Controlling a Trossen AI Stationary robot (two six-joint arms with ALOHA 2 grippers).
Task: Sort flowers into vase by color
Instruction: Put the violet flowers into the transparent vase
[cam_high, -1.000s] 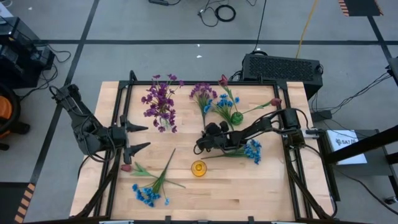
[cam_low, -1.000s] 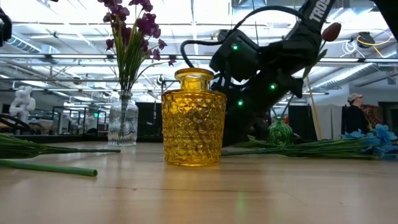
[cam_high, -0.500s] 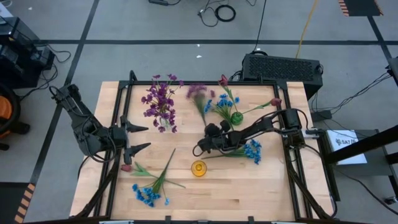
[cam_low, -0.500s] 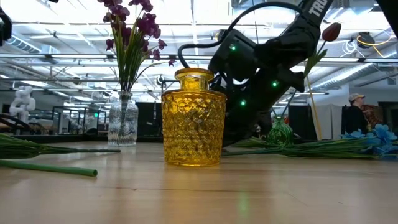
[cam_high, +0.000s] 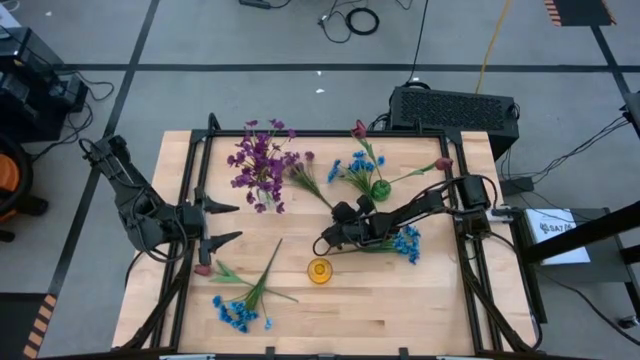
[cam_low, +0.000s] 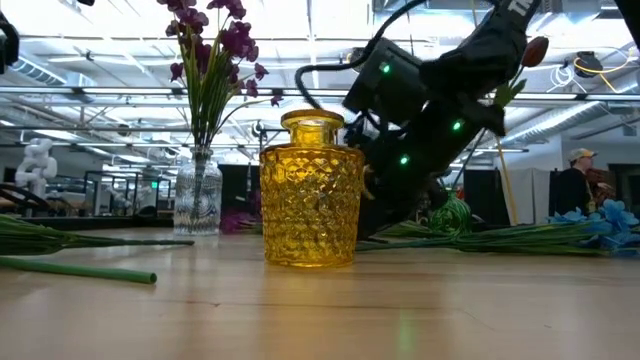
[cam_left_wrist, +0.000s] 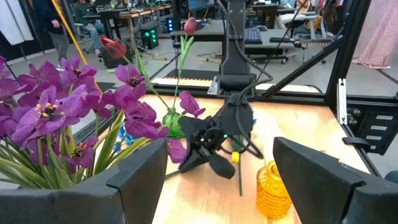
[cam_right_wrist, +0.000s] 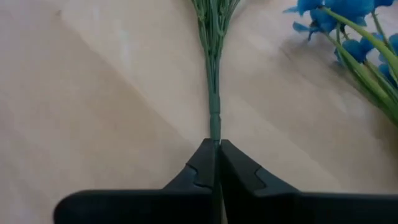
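Note:
My right gripper (cam_high: 335, 209) is near the table's middle, shut on a purple sprig (cam_high: 303, 168) whose blossoms point toward the clear vase (cam_high: 263, 192) of purple flowers. A green vase (cam_high: 380, 188) holds dark red flowers; blue ones lie beside it. An empty yellow vase (cam_high: 319, 270) stands nearer the front. A blue sprig (cam_high: 404, 241) lies flat under my right arm. A blue sprig (cam_high: 236, 313) and a red tulip (cam_high: 205, 268) lie at the front left. My left gripper (cam_high: 222, 222) is open and empty at the left edge. My right gripper pinches the purple sprig's green stem near its cut end (cam_right_wrist: 215, 132) between its two fingertips (cam_right_wrist: 200, 163). The fingers lie along the stem, and the sprig runs straight out past them. It lies low over the table; whether its blossoms (cam_low: 238, 221) touch the wood I cannot tell.
The yellow vase (cam_low: 311, 190) stands close in front of my right arm. The clear vase (cam_low: 197, 195) and the green vase (cam_low: 450, 213) flank the held sprig. Black frame rails run along the table's left and right sides. There is bare wood at the front right.
My right gripper has turned and closed on the stem. The purple sprig has swung from pointing at the far edge to pointing far-left. Its blossoms have come down beside the clear vase, away from the green one.

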